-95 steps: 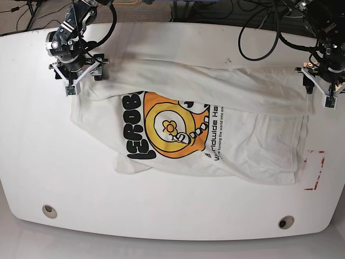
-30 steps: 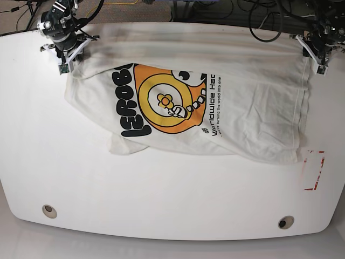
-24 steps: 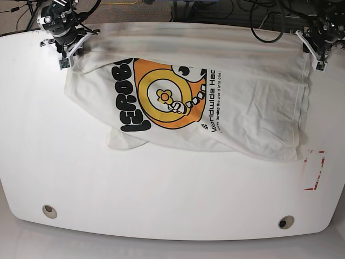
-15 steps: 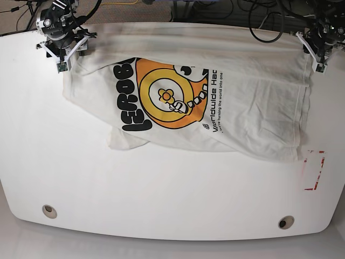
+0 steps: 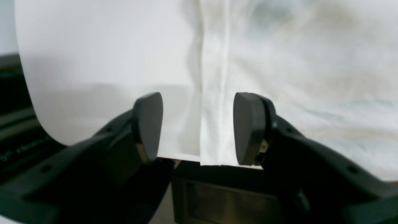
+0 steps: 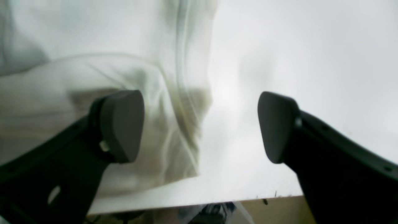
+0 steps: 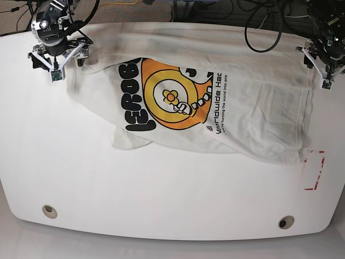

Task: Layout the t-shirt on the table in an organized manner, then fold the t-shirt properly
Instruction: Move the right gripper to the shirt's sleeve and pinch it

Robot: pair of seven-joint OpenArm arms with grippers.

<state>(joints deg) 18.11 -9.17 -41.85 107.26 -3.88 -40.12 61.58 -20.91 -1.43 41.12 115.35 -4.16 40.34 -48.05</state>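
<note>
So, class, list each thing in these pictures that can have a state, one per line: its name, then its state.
t-shirt: spread graphic-side up on the table, wrinkled, lower left corner folded under.
left gripper: open, jaws either side of a shirt hem, not clamping it.
right gripper: open, over the shirt's edge, holding nothing.
table: bears the shirt on its far half.
red tape rectangle: uncovered, just beside the shirt's corner.

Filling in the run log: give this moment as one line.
phase: layout | t-shirt: spread on table, graphic up | left gripper: open over hem | right gripper: open at shirt edge
</note>
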